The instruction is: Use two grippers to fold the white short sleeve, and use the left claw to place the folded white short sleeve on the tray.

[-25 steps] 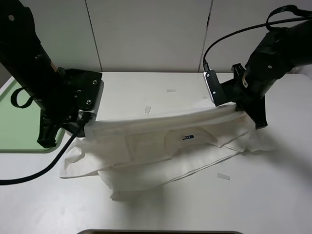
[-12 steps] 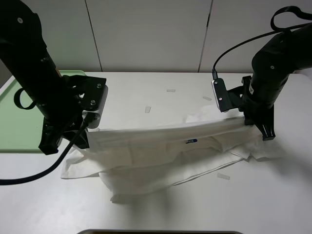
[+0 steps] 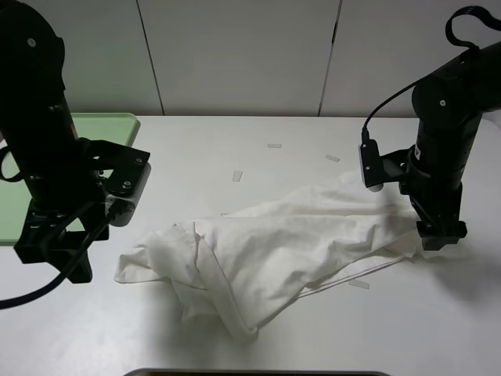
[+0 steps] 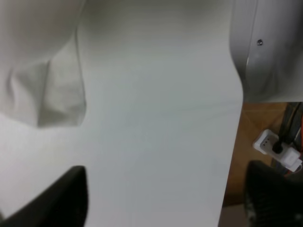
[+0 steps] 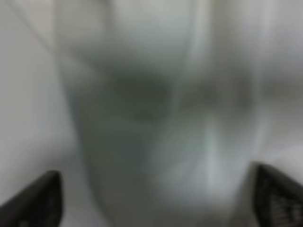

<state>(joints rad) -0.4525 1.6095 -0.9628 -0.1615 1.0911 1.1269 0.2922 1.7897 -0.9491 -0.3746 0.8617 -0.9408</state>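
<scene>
The white short sleeve (image 3: 282, 239) lies crumpled in a loose heap on the white table, with no lettering showing. My left gripper (image 3: 53, 258) is open and empty, low over the table just left of the shirt's left edge. In the left wrist view (image 4: 165, 201) its fingers stand wide apart over bare table, with a shirt corner (image 4: 45, 75) beyond them. My right gripper (image 3: 440, 235) is at the shirt's right end. In the right wrist view (image 5: 156, 203) its fingers are wide apart with blurred white cloth (image 5: 151, 109) close below. The pale green tray (image 3: 109, 123) lies at the far left, mostly behind the left arm.
Small pale tape strips (image 3: 274, 146) (image 3: 237, 175) (image 3: 358, 283) lie on the table around the shirt. The left wrist view shows the table's edge with a power strip (image 4: 274, 146) on the floor beyond. A wall stands behind the table.
Both grippers held the shirt stretched between them above the table. Now the shirt has dropped into a heap, and both grippers have moved outward and toward the table's front, with open jaws.
</scene>
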